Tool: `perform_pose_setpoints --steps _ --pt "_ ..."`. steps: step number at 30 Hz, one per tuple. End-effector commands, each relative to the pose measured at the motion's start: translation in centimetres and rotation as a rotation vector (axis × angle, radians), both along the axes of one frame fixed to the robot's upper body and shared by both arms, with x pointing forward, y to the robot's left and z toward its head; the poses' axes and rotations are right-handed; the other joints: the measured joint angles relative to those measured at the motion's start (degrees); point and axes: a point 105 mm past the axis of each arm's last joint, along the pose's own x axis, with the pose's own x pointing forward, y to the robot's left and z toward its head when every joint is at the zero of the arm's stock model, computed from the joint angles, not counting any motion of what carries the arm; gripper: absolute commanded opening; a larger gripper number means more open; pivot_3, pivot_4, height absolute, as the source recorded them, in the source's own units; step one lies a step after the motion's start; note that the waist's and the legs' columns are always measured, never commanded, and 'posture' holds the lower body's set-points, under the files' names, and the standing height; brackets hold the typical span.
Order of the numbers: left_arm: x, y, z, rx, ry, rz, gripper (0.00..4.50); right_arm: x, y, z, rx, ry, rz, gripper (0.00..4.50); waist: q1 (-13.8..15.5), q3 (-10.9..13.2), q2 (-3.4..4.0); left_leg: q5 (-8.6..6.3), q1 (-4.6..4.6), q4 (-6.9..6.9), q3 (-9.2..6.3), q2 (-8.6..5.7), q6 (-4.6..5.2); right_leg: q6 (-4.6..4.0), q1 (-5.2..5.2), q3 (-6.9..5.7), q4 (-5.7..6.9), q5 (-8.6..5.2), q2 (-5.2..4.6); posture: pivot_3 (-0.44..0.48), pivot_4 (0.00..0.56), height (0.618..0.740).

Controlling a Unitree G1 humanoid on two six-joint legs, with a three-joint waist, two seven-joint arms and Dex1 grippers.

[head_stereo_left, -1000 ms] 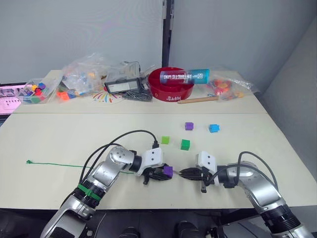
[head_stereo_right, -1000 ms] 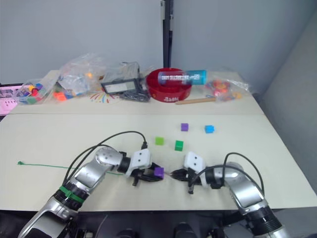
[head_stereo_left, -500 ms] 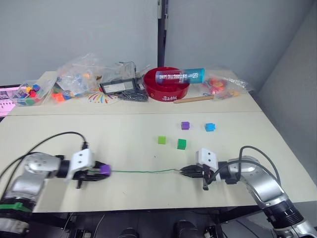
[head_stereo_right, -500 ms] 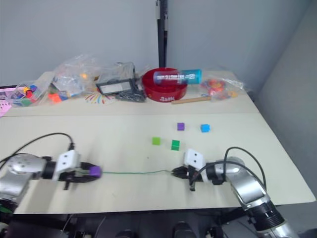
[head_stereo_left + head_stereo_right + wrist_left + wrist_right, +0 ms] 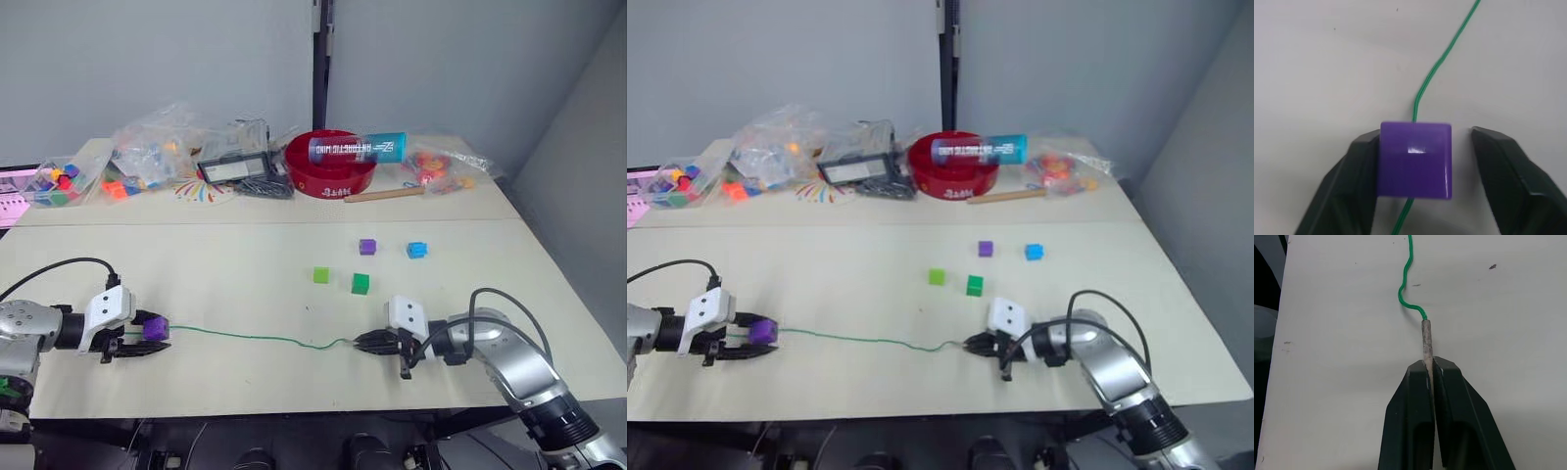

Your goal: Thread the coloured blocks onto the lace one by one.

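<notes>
R gripper pinches lace tip; purple cube threaded, L gripper open

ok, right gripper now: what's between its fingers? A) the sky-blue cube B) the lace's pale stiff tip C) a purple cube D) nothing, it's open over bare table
B. In the right wrist view the right gripper is pinched shut on the pale stiff tip of the green lace; the threaded purple cube sits at the left gripper, and the sky-blue cube lies loose on the table.
</notes>
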Motion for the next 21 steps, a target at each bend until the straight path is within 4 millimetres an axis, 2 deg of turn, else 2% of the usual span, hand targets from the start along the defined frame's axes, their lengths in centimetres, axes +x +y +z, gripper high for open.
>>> perform_pose_setpoints --steps 1,4,6,8,10,14,18,21 --pt "0.4 -0.4 4.2 0.015 0.003 -0.033 3.84 0.1 0.6 1.0 0.016 -0.029 0.021 0.0 0.1 0.1 -0.12 0.0 -0.02 0.02 -0.02 0.0 0.0 0.0 0.01 -0.02 -0.02 0.01 0.0 0.0 0.15 0.731" --pt "0.6 -1.6 6.4 0.029 0.02 -0.065 3.84 0.2 1.0 1.1 0.023 -0.033 0.027 0.0 0.1 0.1 -0.2 0.0 -0.05 0.03 -0.02 -0.01 0.0 0.0 0.0 -0.02 -0.03 0.01 0.0 0.0 0.15 0.731" --pt "0.6 -3.6 7.4 0.013 0.022 -0.12 3.84 0.3 1.4 1.2 0.029 -0.035 0.034 0.0 0.1 0.1 -0.17 0.0 -0.04 0.03 -0.01 -0.02 0.0 0.01 0.02 -0.02 -0.05 0.0 -0.02 0.0 0.15 0.731" --pt "0.5 -6.5 7.7 -0.035 0.02 -0.185 3.84 0.4 1.9 1.3 0.033 -0.037 0.038 0.0 0.1 0.1 -0.15 0.0 -0.04 0.03 0.0 -0.02 0.0 0.02 0.03 -0.01 -0.05 0.0 -0.03 0.0 0.15 0.731" --pt "0.4 -10.2 7.1 -0.102 0.006 -0.255 3.84 0.6 2.5 1.3 0.032 -0.037 0.043 0.0 0.3 0.1 -0.15 0.0 -0.04 0.04 -0.01 -0.02 0.0 0.01 0.04 -0.01 -0.04 0.0 -0.03 0.0 0.15 0.731" --pt "0.4 -15.5 4.8 -0.169 -0.016 -0.319 3.84 1.1 3.3 1.2 0.014 -0.042 0.047 0.0 0.5 0.1 -0.16 -0.01 -0.07 0.21 -0.02 -0.01 0.01 0.02 0.05 0.0 -0.03 0.03 -0.01 0.0 0.15 0.731" --pt "1.5 -19.3 2.4 -0.166 -0.063 -0.316 3.84 1.3 3.9 1.4 0.005 -0.05 0.051 0.0 0.7 0.1 -0.16 -0.02 -0.11 0.36 -0.02 -0.01 0.03 0.01 0.06 0.01 0.01 0.04 0.02 0.0 0.15 0.731" --pt "2.0 -21.2 1.8 -0.184 -0.075 -0.302 3.84 1.4 4.0 1.4 -0.011 -0.055 0.051 0.0 0.9 0.1 -0.16 -0.02 -0.12 0.4 -0.02 -0.03 0.03 0.02 0.07 0.01 0.0 0.08 0.01 0.0 0.15 0.731"
